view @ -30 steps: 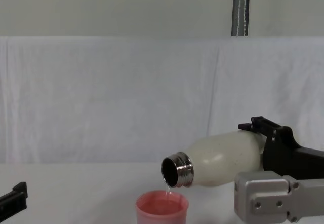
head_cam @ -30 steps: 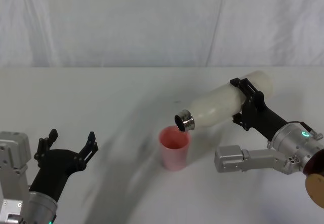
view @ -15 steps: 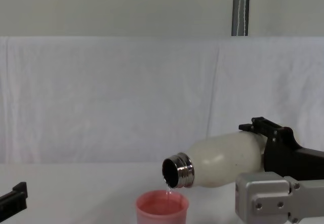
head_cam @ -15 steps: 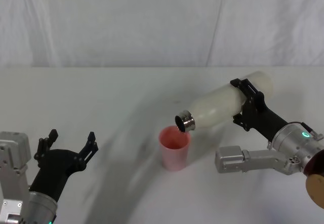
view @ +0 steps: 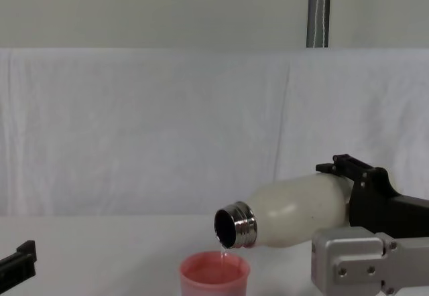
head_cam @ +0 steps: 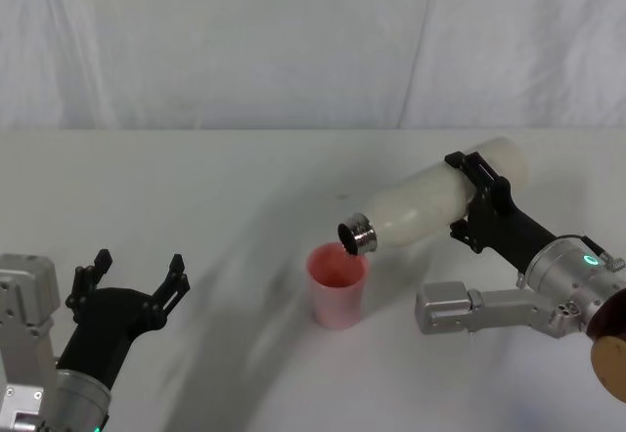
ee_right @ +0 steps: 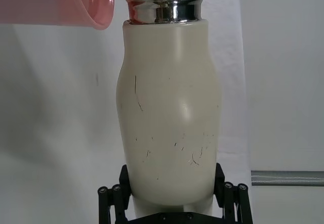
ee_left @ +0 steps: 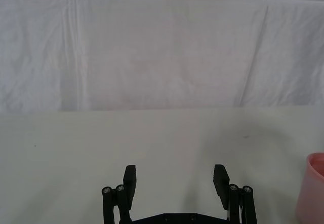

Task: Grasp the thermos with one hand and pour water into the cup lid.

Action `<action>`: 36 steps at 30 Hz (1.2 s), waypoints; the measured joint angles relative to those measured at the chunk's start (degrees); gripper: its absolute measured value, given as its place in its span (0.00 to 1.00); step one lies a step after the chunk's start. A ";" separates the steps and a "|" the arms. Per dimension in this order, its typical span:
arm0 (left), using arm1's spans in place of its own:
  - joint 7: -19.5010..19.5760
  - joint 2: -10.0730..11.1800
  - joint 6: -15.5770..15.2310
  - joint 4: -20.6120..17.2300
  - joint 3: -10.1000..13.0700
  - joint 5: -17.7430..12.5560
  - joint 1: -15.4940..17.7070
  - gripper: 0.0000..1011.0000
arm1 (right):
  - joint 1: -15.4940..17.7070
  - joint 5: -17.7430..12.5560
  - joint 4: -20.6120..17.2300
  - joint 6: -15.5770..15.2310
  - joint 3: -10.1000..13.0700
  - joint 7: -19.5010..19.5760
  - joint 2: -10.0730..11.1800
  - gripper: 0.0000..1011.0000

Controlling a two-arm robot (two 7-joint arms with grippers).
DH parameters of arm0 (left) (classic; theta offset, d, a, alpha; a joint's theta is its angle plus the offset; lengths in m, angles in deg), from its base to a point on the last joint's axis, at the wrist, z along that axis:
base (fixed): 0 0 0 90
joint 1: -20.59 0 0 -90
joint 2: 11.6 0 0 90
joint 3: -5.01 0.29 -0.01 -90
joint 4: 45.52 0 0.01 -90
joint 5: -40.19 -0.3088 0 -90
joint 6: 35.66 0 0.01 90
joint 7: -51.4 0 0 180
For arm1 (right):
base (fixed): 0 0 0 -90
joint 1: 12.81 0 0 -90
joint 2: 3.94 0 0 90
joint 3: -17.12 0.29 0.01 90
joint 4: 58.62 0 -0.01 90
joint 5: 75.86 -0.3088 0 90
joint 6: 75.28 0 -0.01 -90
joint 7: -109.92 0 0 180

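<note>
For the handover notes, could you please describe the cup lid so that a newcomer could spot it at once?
On the white table, look near the middle, just below the steel mouth of the tilted cream thermos that the right gripper holds. The cup lid stands upright there: short, round, open-topped, and the one salmon-pink thing on the table.

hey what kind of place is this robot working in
Probably a robot test bench, not a kitchen: a white-draped table against a hanging white cloth backdrop, bearing just a salmon-pink plastic cup lid, with a metal pole behind.
</note>
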 joint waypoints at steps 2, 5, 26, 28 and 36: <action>0.00 0.00 0.00 0.00 0.00 0.00 0.00 0.99 | -0.05 0.02 0.02 0.00 0.00 0.00 -0.03 0.95; 0.00 0.00 0.00 0.00 0.00 0.00 0.00 0.99 | -0.07 0.05 0.06 0.00 0.00 0.00 -0.04 0.95; 0.00 0.00 0.00 0.00 0.00 0.00 0.00 0.99 | -0.28 0.00 0.34 0.26 0.05 0.11 -0.10 0.95; 0.00 0.00 0.00 0.00 0.00 0.00 0.00 0.99 | -0.28 -0.43 0.34 0.42 0.18 0.06 -0.16 0.95; 0.00 0.00 0.00 0.00 0.00 0.00 0.00 0.99 | -0.09 -3.81 0.24 1.56 1.42 -1.06 -0.78 0.95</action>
